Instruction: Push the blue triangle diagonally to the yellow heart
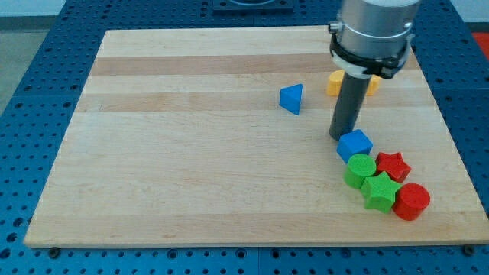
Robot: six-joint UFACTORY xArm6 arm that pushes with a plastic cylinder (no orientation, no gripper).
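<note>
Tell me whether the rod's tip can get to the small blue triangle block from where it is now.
Probably yes. My tip is just behind the blue cube, and the small blue triangle block lies up and to the view's left with only bare wooden board between them.

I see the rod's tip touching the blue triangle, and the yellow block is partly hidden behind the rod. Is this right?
Not quite. In the camera view my tip is apart from the blue triangle, which lies to the view's left of it; the tip stands right by the blue cube. The yellow block is indeed partly hidden behind the rod.
</note>
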